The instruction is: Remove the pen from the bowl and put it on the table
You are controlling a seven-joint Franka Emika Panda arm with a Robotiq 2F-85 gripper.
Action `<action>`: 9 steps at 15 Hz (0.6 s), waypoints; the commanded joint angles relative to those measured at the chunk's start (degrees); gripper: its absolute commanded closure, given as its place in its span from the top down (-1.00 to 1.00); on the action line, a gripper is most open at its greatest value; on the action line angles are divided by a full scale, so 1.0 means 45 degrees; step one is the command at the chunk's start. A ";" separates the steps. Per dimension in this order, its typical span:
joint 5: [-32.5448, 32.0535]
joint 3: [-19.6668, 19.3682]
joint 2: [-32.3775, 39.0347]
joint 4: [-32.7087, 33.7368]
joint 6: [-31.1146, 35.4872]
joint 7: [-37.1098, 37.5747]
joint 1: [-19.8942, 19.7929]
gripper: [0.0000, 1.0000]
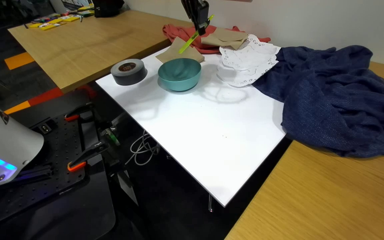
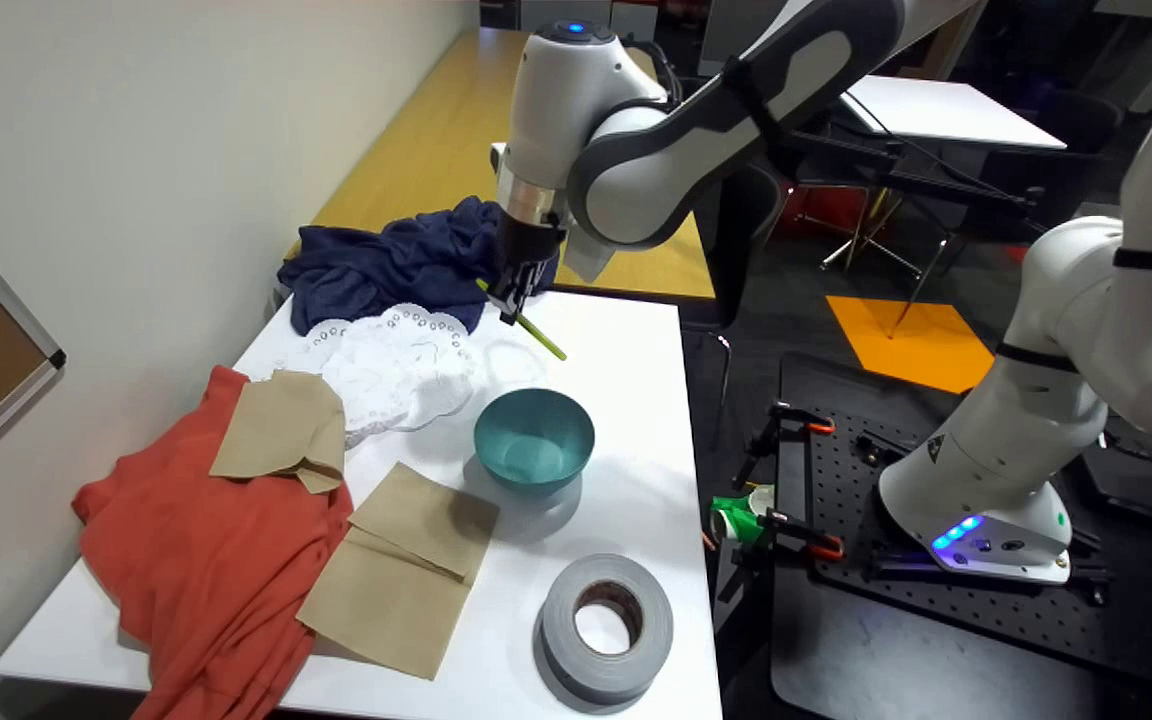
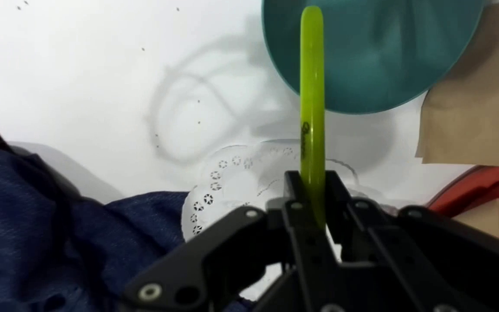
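Note:
My gripper is shut on the yellow-green pen in the wrist view. The gripper also shows in both exterior views, raised in the air with the pen held slanted. The teal bowl stands upright on the white table and looks empty in both exterior views. The pen is outside the bowl; in the wrist view its far end overlaps the bowl from above. The pen touches neither bowl nor table.
A grey tape roll stands near the bowl. Brown paper napkins, a red cloth, white doilies and a dark blue cloth lie along the wall side. Wooden tables adjoin the white one.

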 commanded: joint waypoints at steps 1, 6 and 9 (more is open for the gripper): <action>-0.0816 -0.0483 -0.1156 -0.0898 -0.0137 0.1190 -0.0357 -0.93; -0.0896 -0.0868 -0.0882 -0.1390 0.0277 0.1302 -0.1082 -0.93; -0.0491 -0.0845 -0.0497 -0.1719 0.0718 0.1028 -0.1449 -0.93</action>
